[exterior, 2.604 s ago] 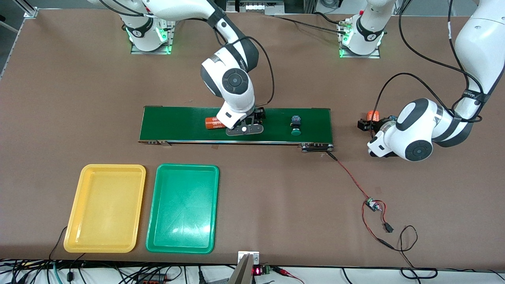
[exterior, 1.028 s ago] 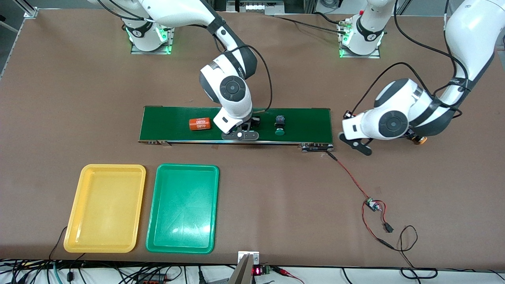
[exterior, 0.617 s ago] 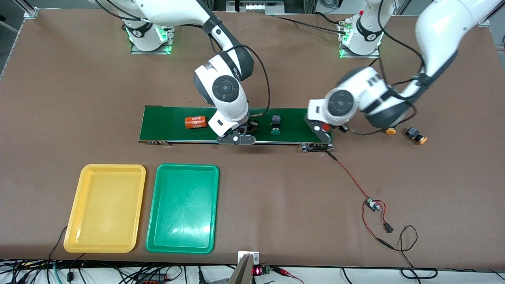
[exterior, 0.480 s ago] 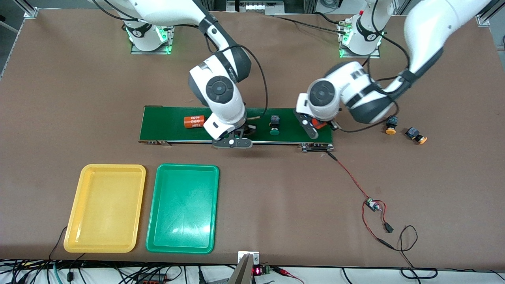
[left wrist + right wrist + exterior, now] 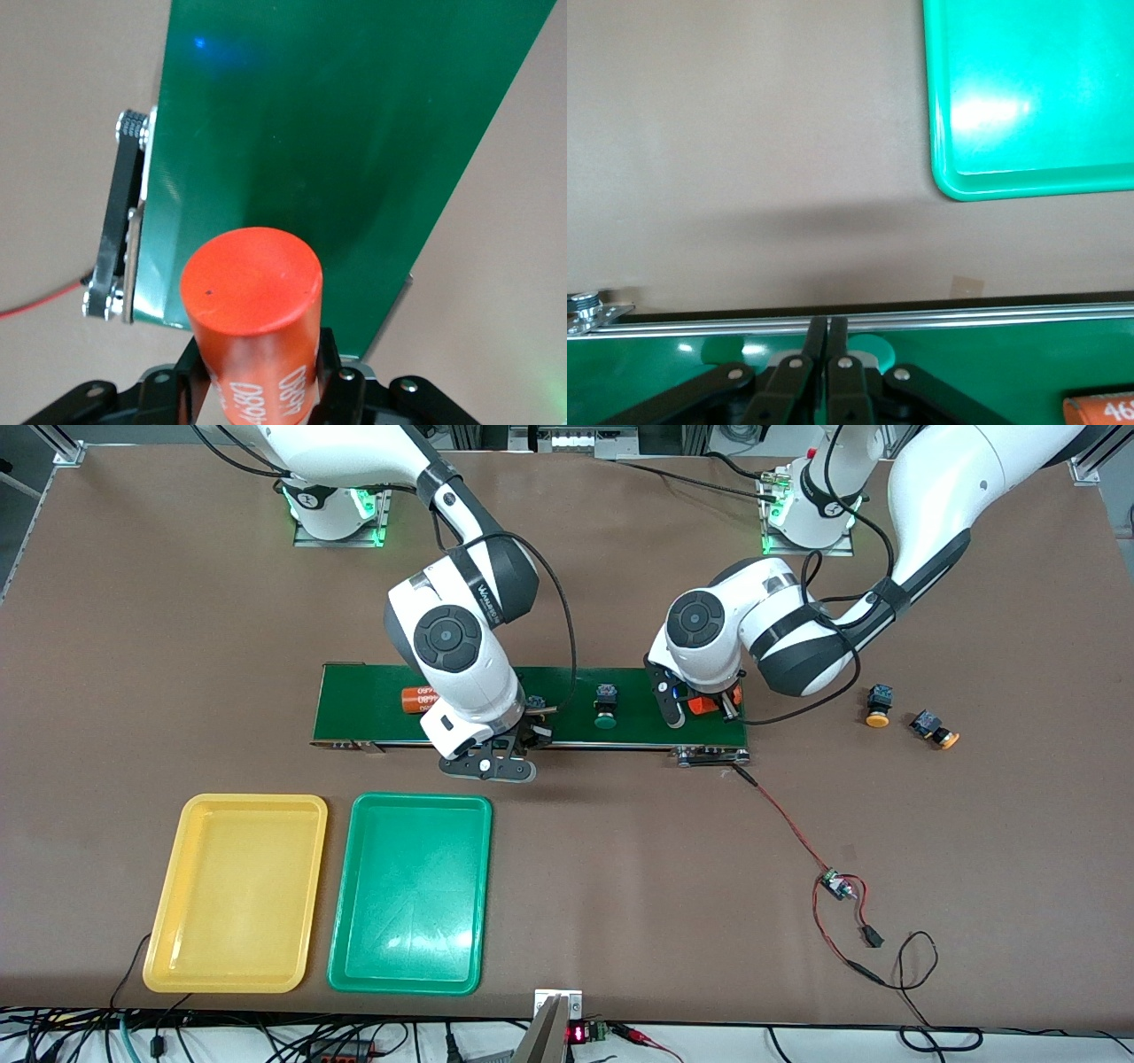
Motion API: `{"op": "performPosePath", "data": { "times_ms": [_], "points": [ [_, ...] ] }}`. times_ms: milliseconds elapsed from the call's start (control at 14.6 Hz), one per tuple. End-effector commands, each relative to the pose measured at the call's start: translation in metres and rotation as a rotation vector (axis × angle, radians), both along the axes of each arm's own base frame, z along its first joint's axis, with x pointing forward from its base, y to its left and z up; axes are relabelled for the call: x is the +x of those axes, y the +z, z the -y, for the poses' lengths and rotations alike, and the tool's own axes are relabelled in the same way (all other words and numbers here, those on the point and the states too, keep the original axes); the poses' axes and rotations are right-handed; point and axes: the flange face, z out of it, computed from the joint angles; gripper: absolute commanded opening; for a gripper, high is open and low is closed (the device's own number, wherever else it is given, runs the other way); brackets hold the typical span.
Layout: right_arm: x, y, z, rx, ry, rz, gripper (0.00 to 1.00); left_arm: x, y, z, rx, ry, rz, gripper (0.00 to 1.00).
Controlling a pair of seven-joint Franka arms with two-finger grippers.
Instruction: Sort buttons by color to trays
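My right gripper (image 5: 532, 731) is at the conveyor's front edge, fingers closed tight on nothing. A green-capped button shows on each side of the fingers (image 5: 818, 332). Both green buttons lie on the belt (image 5: 372, 691). Two orange-capped buttons (image 5: 877, 707) (image 5: 935, 729) lie on the table toward the left arm's end. My left gripper (image 5: 704, 707) is shut on an orange cylinder (image 5: 252, 283) with white print, over that end of the belt (image 5: 337, 115). The yellow tray (image 5: 235, 893) and the green tray (image 5: 409, 893) are empty.
Another orange printed cylinder (image 5: 412, 700) lies on the belt, partly hidden by my right arm. A red wire with a small board (image 5: 833, 884) runs from the belt's end bracket (image 5: 709, 756) across the table. The green tray's corner (image 5: 943, 181) shows in the right wrist view.
My right gripper moved off the belt toward the trays. My left arm swung with the cylinder from the table to over the belt's end. The belt carried the green button and cylinder along.
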Motion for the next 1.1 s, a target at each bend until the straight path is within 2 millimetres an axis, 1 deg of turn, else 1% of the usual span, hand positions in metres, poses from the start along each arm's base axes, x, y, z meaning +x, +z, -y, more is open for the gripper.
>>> {"op": "performPosePath", "data": {
  "times_ms": [0, 69, 137, 206, 274, 343, 411, 480, 548, 617, 685, 754, 822, 959, 1028],
  "points": [
    [-0.002, 0.005, -0.002, 0.01, 0.011, -0.012, 0.07, -0.012, -0.006, 0.022, 0.005, -0.1, 0.018, 0.2],
    [-0.001, 0.005, -0.001, 0.006, 0.011, -0.011, 0.07, -0.015, -0.011, 0.026, 0.019, -0.11, 0.02, 0.22],
    [-0.001, 0.005, 0.0, 0.004, 0.011, -0.008, 0.07, -0.013, -0.015, 0.023, 0.028, -0.1, 0.02, 0.33],
    [-0.001, 0.005, -0.001, 0.0, 0.012, -0.007, 0.07, -0.012, -0.015, 0.021, 0.029, -0.093, 0.021, 0.99],
    [-0.003, 0.005, 0.002, -0.011, 0.01, -0.022, 0.14, -0.009, -0.014, 0.018, 0.035, -0.092, 0.03, 1.0],
    [-0.004, 0.003, 0.007, -0.033, -0.001, -0.053, 0.5, -0.005, -0.011, 0.013, 0.044, -0.083, 0.035, 1.0],
    [0.0, 0.003, 0.019, -0.059, -0.018, -0.068, 0.97, 0.0, -0.006, 0.007, 0.051, -0.069, 0.044, 1.0],
    [0.003, 0.003, 0.031, -0.087, -0.031, -0.085, 1.0, 0.005, 0.0, -0.002, 0.066, -0.05, 0.046, 1.0],
    [0.002, 0.004, 0.036, -0.105, -0.037, -0.104, 1.0, 0.012, 0.009, -0.012, 0.074, -0.022, 0.047, 1.0],
    [0.001, 0.0, 0.04, -0.13, -0.042, -0.118, 1.0, 0.023, 0.025, -0.026, 0.073, 0.024, 0.06, 1.0],
    [-0.004, -0.008, 0.04, -0.167, -0.028, -0.119, 1.0, 0.033, 0.035, -0.041, 0.072, 0.067, 0.066, 1.0],
    [-0.01, -0.015, 0.038, -0.203, -0.008, -0.115, 1.0, 0.044, 0.047, -0.06, 0.07, 0.14, 0.08, 1.0],
    [-0.016, -0.023, 0.034, -0.22, 0.004, -0.12, 1.0, 0.052, 0.055, -0.073, 0.069, 0.228, 0.097, 1.0],
    [-0.022, -0.034, 0.032, -0.226, -0.008, -0.133, 1.0, 0.067, 0.062, -0.105, 0.097, 0.44, 0.134, 1.0],
    [-0.031, -0.04, 0.026, -0.235, -0.002, -0.141, 1.0, 0.078, 0.067, -0.123, 0.095, 0.54, 0.153, 1.0]
  ]
}}
